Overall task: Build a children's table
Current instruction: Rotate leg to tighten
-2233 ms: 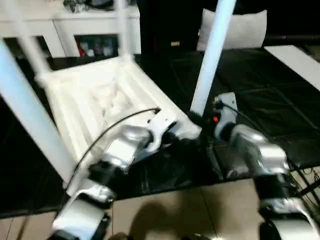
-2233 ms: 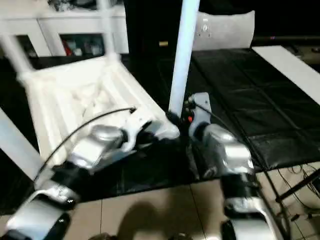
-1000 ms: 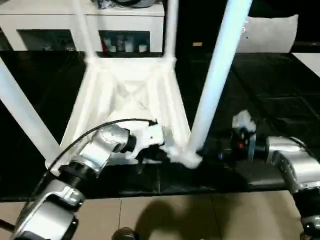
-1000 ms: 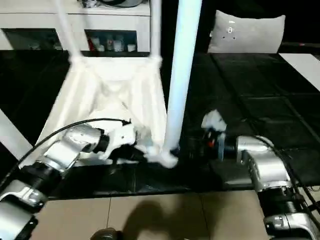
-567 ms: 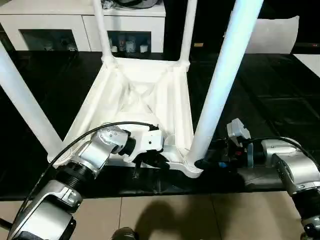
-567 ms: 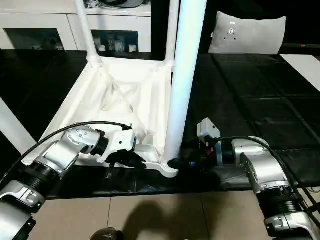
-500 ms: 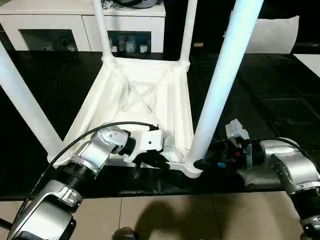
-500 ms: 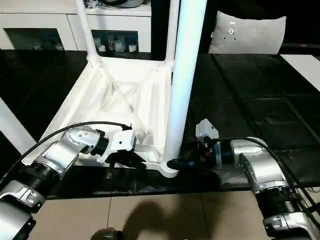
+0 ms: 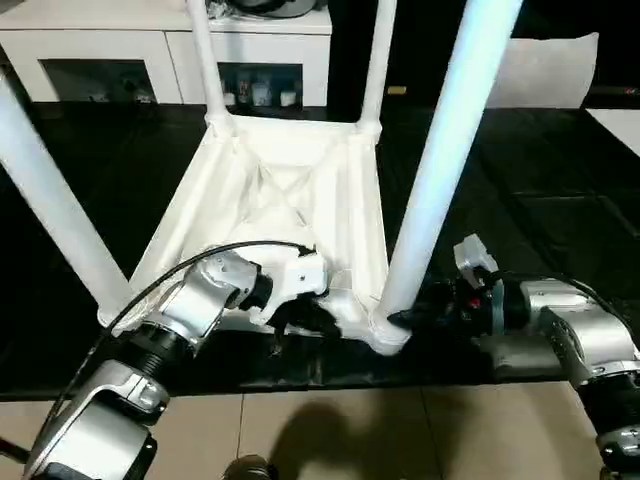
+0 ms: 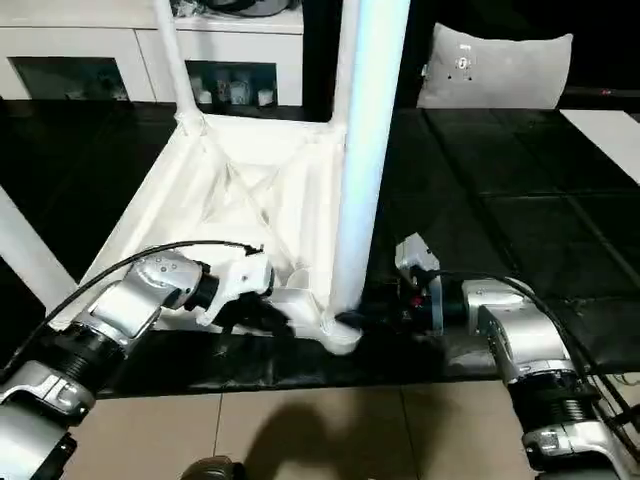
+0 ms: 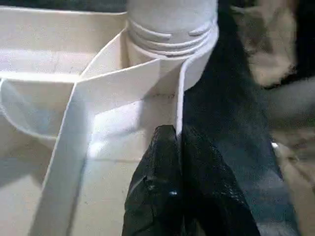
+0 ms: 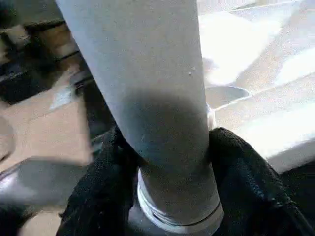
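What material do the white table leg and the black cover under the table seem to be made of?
Table leg: likely smooth moulded plastic, given its even sheen and the moulded rings at its base. Black cover: probably a soft synthetic sheet; it creases and reflects faintly.

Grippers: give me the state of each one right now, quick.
Left gripper: shut on the tabletop's side wall.
Right gripper: shut on the near right leg, just above its socket.

The upturned children's table (image 9: 290, 190) fills the middle of the frame, its four legs (image 9: 440, 170) rising like posts that bar any sideways sweep. Open black work table (image 9: 540, 200) lies at right; a white cabinet (image 9: 120, 40) closes off the top left.
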Controlling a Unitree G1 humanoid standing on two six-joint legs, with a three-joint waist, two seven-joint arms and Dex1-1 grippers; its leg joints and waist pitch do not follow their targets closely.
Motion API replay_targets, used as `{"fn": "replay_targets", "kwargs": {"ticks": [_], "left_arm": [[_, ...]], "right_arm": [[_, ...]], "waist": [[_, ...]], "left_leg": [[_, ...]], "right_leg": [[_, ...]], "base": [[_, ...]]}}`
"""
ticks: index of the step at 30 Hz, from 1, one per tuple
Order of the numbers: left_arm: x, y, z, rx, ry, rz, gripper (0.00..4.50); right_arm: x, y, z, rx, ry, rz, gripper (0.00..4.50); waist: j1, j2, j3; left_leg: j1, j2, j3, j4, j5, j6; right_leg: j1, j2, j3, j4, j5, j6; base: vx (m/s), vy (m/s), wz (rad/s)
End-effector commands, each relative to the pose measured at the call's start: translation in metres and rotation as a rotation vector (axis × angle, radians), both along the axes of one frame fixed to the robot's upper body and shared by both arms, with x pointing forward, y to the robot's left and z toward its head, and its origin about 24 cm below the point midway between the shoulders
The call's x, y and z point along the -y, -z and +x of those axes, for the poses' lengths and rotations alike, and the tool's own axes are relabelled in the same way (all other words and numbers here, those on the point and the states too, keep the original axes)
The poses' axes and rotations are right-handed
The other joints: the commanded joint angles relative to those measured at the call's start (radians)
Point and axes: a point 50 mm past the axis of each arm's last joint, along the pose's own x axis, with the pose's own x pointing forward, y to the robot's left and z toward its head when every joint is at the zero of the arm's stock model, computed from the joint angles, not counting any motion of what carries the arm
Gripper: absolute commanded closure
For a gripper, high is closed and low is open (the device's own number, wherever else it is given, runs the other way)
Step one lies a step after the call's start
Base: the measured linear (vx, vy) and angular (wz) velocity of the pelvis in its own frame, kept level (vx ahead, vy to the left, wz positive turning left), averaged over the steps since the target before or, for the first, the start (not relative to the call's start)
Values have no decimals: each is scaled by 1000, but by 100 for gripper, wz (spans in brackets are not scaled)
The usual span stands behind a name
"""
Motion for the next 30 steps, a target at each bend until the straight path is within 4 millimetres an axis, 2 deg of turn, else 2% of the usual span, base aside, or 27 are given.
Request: {"fn": "replay_targets", "kwargs": {"ticks": [1,2,3,4,5,6,7,8,10,12,13,14,15,17,19,20,23,24,25,26,30], "left_arm": [[28,-7,0,11,-16,-67,450],[32,-7,1,11,-43,-72,450],[39,-7,4,12,-90,-79,450],[39,-7,4,12,-90,-79,450],[47,-7,7,11,-144,-88,450],[52,-7,8,10,-181,-92,450],[56,-7,9,9,-205,-96,450],[68,-10,14,17,-288,-123,450],[79,-14,18,28,-354,-139,450],[84,-16,19,42,-383,-145,450],[85,-17,19,45,-387,-146,450],[86,-17,20,46,-389,-146,450],[85,-17,20,56,-390,-141,450],[82,-16,20,64,-394,-130,450],[79,-15,20,69,-393,-121,450],[77,-14,20,77,-392,-112,450],[68,-12,21,86,-385,-105,450],[68,-12,21,86,-385,-105,450],[66,-11,21,89,-378,-107,450],[60,-11,21,95,-362,-101,450],[46,-8,20,108,-283,-67,450]], "right_arm": [[-5,13,12,-37,128,-43,253],[-5,16,18,-42,185,-56,253],[-8,20,25,-58,272,-74,253],[-8,20,25,-58,272,-74,253],[-13,23,31,-73,365,-87,254],[-16,26,35,-85,426,-97,254],[-19,27,37,-94,466,-100,254],[-32,28,42,-96,565,-100,254],[-43,28,48,-92,655,-96,254],[-55,25,50,-50,636,-69,254],[-57,24,50,-37,625,-70,254],[-58,24,50,-27,614,-73,220],[-58,24,49,-16,620,-74,185],[-57,21,46,6,615,-42,185],[-55,20,44,18,608,-33,159],[-51,18,42,46,594,-36,146],[-32,11,36,111,550,-31,128],[-32,11,36,111,550,-31,128],[-27,8,35,120,537,-24,110],[-15,3,30,148,482,-20,98],[6,-8,19,178,356,-46,64]], "waist": [[-13,-15,-61],[-23,-15,-59],[-37,-10,-58],[-47,-13,-56],[-55,-14,-57],[-64,-14,-54],[-72,-14,-56],[-82,-9,-54],[-92,-6,-58],[-102,2,-61],[-105,2,-64],[-101,4,-65],[-98,0,-65],[-93,0,-65],[-81,0,-68],[-76,-2,-68],[-60,-2,-70],[-58,-3,-71],[-52,-3,-71],[-44,-3,-72],[-27,-4,-75]], "left_leg": [[15,44,-17,-75,-343,-3],[16,42,-21,-75,-360,-9],[20,41,-22,-73,-383,-14],[17,39,-23,-73,-391,-14],[12,35,-26,-73,-395,-13],[8,34,-24,-73,-390,-15],[14,31,-28,-71,-407,-20],[17,30,-28,-69,-419,-17],[17,31,-33,-73,-437,-19],[17,37,-35,-77,-467,-14],[12,42,-35,-80,-466,-10],[14,43,-32,-82,-459,-5],[17,41,-27,-80,-448,2],[18,40,-22,-79,-421,14],[24,43,-15,-76,-387,21],[17,44,-15,-78,-364,27],[16,44,-10,-76,-325,40],[18,45,-10,-76,-319,44],[17,44,-9,-74,-303,47],[16,44,-8,-72,-291,52],[12,45,-7,-69,-234,78]], "right_leg": [[43,-67,33,-94,-477,-169],[43,-68,29,-101,-524,-149],[37,-67,28,-105,-552,-142],[37,-66,27,-108,-563,-139],[44,-65,22,-111,-588,-118],[42,-62,22,-111,-594,-113],[41,-64,14,-121,-633,-95],[37,-62,12,-126,-638,-91],[42,-60,1,-131,-628,-88],[47,-62,-8,-133,-587,-95],[53,-62,-10,-132,-526,-105],[50,-62,-5,-130,-471,-124],[46,-61,-1,-127,-437,-144],[48,-62,3,-124,-411,-163],[43,-62,10,-121,-365,-181],[50,-61,10,-116,-347,-184],[52,-61,13,-113,-315,-183],[53,-61,13,-113,-311,-185],[53,-62,14,-111,-305,-191],[54,-61,14,-110,-301,-190],[60,-61,14,-101,-237,-197]], "base": [[0,0,0],[0,0,0],[0,0,0],[0,0,0],[0,0,0],[0,0,0],[0,0,0],[0,0,0],[0,0,0],[0,0,0],[0,0,0],[0,0,0],[0,0,0],[0,0,0],[0,0,0],[0,0,0],[0,0,0],[0,0,0],[0,0,0],[0,0,0],[0,0,0]]}}
